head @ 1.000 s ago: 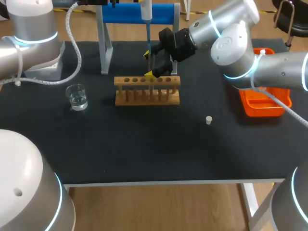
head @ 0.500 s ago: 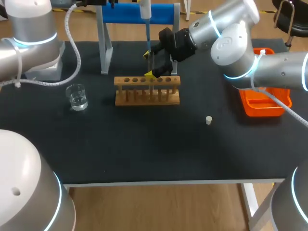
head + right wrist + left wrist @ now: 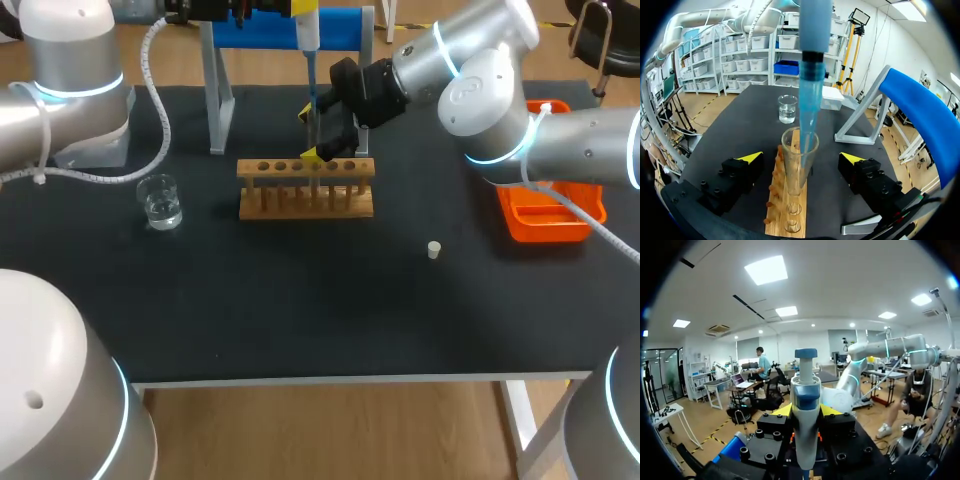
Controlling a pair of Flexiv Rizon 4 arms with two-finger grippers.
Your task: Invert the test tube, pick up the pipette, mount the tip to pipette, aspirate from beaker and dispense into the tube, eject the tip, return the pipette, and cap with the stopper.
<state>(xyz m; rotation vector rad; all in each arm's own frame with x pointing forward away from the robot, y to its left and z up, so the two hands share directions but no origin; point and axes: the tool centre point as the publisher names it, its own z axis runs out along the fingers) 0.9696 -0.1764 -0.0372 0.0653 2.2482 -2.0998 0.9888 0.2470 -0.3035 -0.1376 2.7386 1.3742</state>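
The black tabletop point(image 3: 300, 300) spans the head view, its near corners hidden behind the rounded housings of both arms. The right arm point(image 3: 480, 70) comes in from the far right and reaches past the middle. The left arm point(image 3: 60, 70) rises at the far left and runs off the head view's edge, so its wrist is mostly cut off there. A blue stand point(image 3: 260, 28) sits at the back edge, and an orange tray point(image 3: 545, 225) lies at the right, partly covered by the right arm. The wooden rack point(image 3: 305, 195) stands mid-table in front of the stand. The left end effector point(image 3: 806, 411) is clamped on the pipette point(image 3: 307, 28), its yellow tips pressing the barrel from both sides. The pipette hangs upright above the rack, and its blue tip point(image 3: 810, 110) dips into the mouth of the test tube point(image 3: 799, 165). The tube stands upright in a rack hole; any liquid inside it is hard to make out. The right end effector point(image 3: 315, 133) is spread wide, one finger on either side of the tube, neither touching it. The beaker point(image 3: 160, 202), holding clear liquid, sits well left of the rack. The small white stopper point(image 3: 434, 250) lies alone on the tabletop, in front of the rack and to its right.
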